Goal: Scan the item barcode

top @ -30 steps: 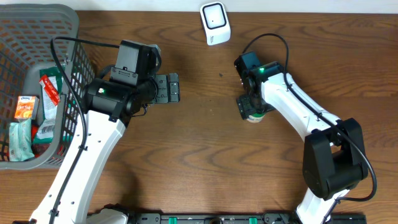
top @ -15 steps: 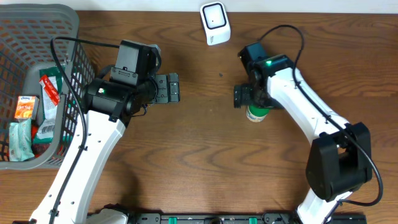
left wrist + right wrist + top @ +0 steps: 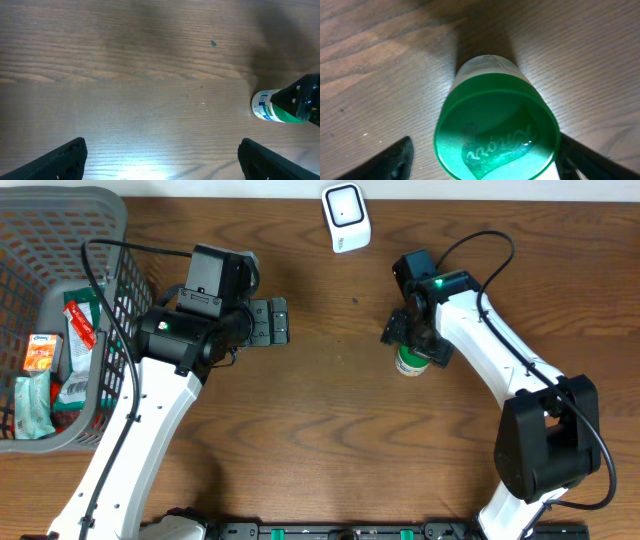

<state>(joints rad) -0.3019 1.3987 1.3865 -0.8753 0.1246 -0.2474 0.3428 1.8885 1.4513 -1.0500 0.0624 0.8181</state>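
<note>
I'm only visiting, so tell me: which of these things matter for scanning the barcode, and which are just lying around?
Part of the job:
- green-capped bottle, standing on the table
- white scanner
- right gripper, open, straddling the bottle

Just lying about:
- grey basket
- packets inside the basket
- left gripper, open, holding nothing

A brown wooden table [image 3: 330,430] carries a grey mesh basket [image 3: 110,220] at its left end and a white scanner [image 3: 346,217] near the far edge. A green-capped bottle [image 3: 408,365] stands upright right of centre, well apart from both.
</note>
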